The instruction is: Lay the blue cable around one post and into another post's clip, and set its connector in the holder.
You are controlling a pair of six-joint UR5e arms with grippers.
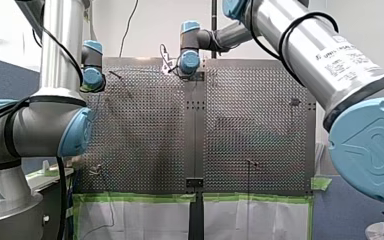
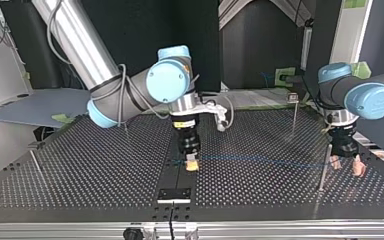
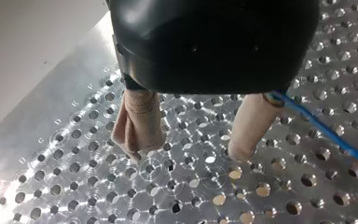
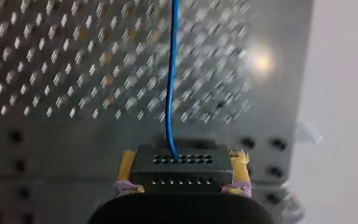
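The connector (image 4: 179, 170) is a small black block with rows of holes, pinched between the yellow pads of my right gripper (image 4: 182, 161); so that one's closed down on it, a pad on each side. The blue cable (image 4: 170, 84) comes out of the block's top face and runs straight ahead of the gripper over the perforated table (image 4: 51, 70).

In the top view my right gripper (image 2: 192, 164) hangs low over the middle seam of the table (image 2: 80, 170), pointing down; the holder (image 2: 175, 194) sits on that same seam, closer to the camera, and the connector isn't in it yet. From there the cable (image 2: 260, 161) stretches as a thin line towards the view's right, up to a thin post (image 2: 324, 170); can't tell if it actually goes around it.

My left gripper (image 2: 346, 165) is right next to that post. Its wrist view shows it (image 3: 189, 151) spread wide, beige pads (image 3: 140, 121) apart with only bare table between them, nothing held; the cable (image 3: 326, 133) passes just beside one finger, on the outside.

Further back in the top view stands another post (image 2: 293, 115) with a small clip on top, well apart from the cable.
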